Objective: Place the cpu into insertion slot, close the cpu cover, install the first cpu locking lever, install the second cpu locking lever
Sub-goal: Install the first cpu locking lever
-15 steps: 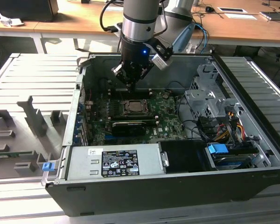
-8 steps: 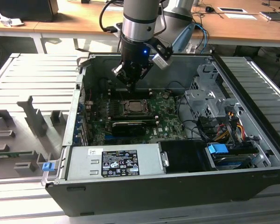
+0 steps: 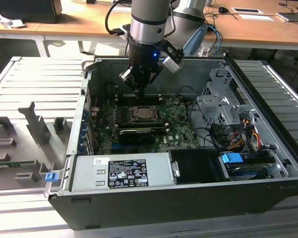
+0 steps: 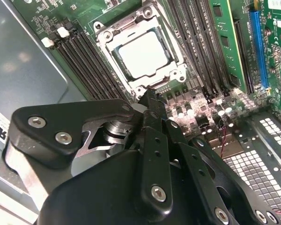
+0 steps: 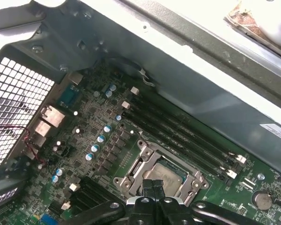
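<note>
Arm: comes down steeply from above into the open computer case [image 3: 198, 198], wrist over the far part of the green motherboard [image 3: 181, 130].
Gripper [image 3: 139, 85]: points down, tip just beside one edge of the insertion slot [image 3: 145, 115].
Fingers [image 5: 147, 187]: pressed together, nothing between them in both wrist views.
Contact with the board: cannot tell.
cpu [image 4: 143, 54]: seated flat in the slot, pale top showing.
cpu cover [image 4: 124, 22]: lying down around the chip, window framing it.
Locking levers: position cannot be told.

Grey ribbed metal desk [image 3: 39, 84] up front; light wooden tables [image 3: 79, 25] behind, papers [image 3: 248, 11] on them; even indoor lighting.
</note>
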`<state>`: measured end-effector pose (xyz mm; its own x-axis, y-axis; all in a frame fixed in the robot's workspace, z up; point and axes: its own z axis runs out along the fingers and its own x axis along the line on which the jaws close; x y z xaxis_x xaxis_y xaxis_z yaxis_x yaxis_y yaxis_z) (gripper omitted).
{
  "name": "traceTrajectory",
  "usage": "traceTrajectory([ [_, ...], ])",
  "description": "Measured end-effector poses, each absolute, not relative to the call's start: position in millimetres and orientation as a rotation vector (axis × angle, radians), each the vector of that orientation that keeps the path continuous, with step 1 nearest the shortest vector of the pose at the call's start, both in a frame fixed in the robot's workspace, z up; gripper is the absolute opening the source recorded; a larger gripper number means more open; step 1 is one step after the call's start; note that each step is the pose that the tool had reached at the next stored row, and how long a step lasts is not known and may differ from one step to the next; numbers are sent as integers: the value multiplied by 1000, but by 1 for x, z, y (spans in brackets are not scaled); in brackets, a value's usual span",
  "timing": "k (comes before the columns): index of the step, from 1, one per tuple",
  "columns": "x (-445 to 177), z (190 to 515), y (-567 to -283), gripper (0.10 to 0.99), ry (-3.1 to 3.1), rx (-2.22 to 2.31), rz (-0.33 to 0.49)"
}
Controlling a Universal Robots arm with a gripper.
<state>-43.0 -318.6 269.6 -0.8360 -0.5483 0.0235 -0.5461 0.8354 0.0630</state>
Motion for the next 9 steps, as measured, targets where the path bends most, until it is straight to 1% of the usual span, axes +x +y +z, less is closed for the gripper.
traceTrajectory([
  [9,-43,270,-319,106,-2950,950,-82],
])
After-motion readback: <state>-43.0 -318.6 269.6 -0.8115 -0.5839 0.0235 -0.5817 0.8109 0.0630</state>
